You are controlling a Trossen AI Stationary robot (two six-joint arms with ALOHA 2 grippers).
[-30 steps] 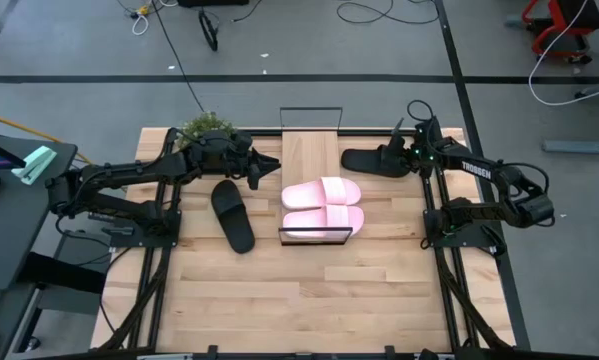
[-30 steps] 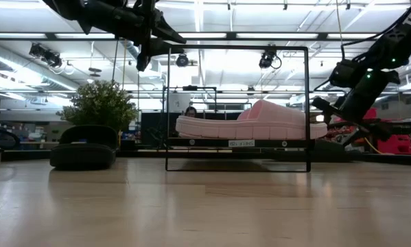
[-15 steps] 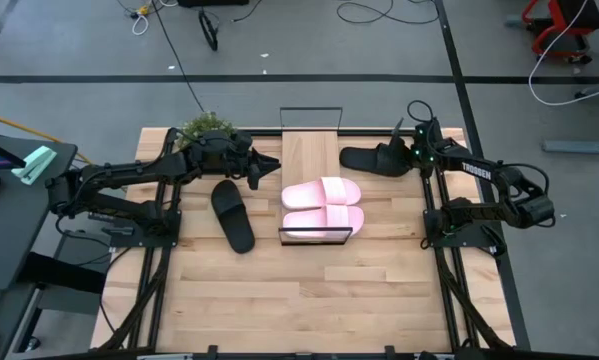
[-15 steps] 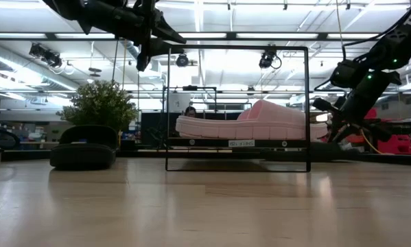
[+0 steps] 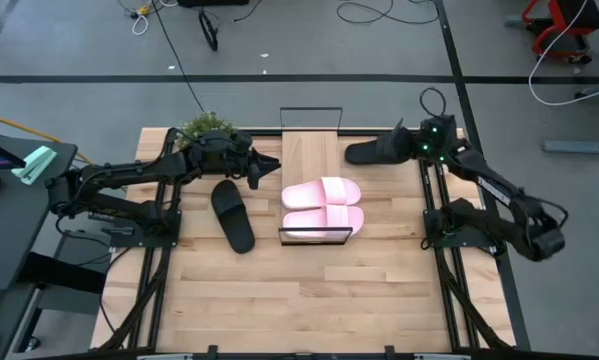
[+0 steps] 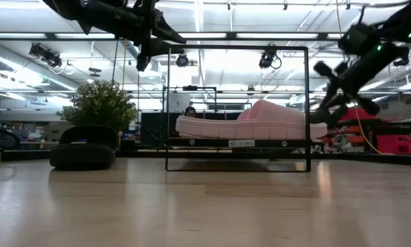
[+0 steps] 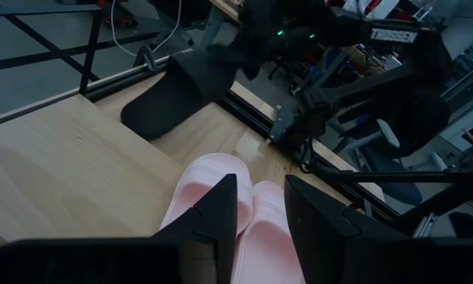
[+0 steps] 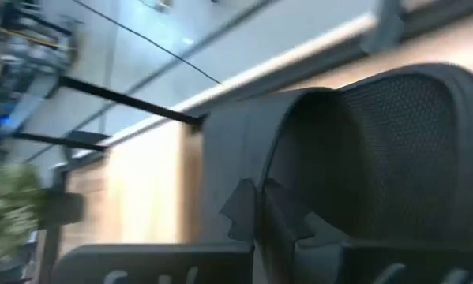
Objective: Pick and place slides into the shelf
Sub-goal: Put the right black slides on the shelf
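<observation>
On the bench (image 6: 205, 206) stands the shelf (image 6: 237, 108), a black wire frame at centre. Pale pink slides (image 6: 250, 123) rest on its lower level. At 9 o'clock from it a black slide (image 6: 84, 156) lies before a green plant (image 6: 101, 103). The left pincer (image 6: 157, 31) hangs at 11 o'clock; the right pincer (image 6: 335, 86) at 2 o'clock, tilted, carrying a dark shape.

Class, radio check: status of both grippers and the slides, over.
Right gripper shut on black slide, lifted beside shelf. Left gripper open, hovering, empty. Pink slides on shelf; other black slide on table.
</observation>
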